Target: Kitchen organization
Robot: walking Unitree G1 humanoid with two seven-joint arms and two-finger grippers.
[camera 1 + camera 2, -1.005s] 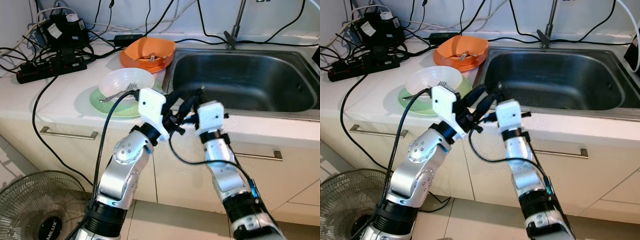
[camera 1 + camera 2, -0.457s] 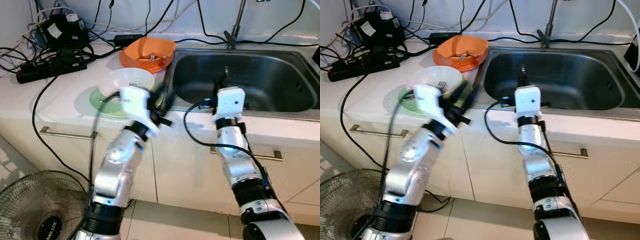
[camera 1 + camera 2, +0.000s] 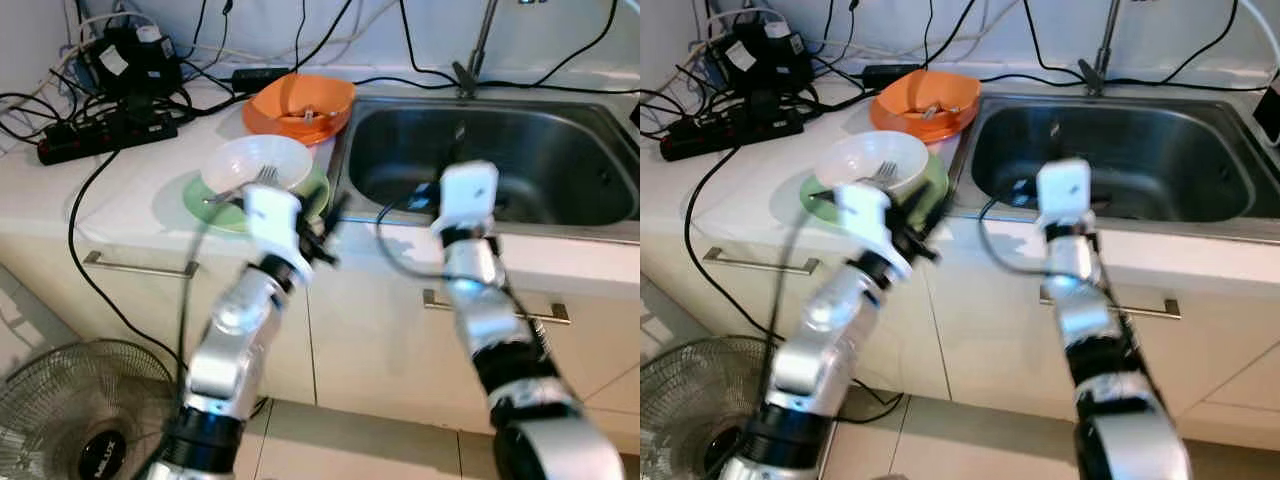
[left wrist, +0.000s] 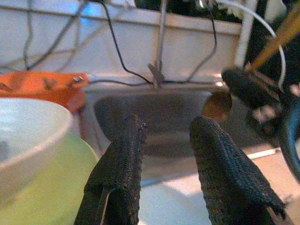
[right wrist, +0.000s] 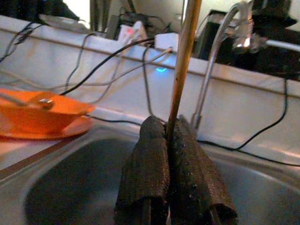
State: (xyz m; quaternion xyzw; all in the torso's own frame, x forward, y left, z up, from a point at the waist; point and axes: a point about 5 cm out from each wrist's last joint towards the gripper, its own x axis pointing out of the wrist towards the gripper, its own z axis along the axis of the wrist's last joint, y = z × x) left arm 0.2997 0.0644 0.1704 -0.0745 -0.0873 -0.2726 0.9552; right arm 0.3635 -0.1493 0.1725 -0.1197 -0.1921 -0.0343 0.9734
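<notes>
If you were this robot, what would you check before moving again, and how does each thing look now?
1. Right gripper shut on the spoon's thin handle: ok.
2. Left gripper open and holding nothing: ok.
3. Steel sink basin has free room: ok.
4. White bowl with metal fork sits steady on the green plate: ok.
5. Spoon's far end free of the black cables: cannot tell.

Both arms are motion-blurred at frame centre. The spoon's handle (image 5: pixel 183 61) runs off the top edge. The fan (image 3: pixel 75 415) is cut off at lower left.
</notes>
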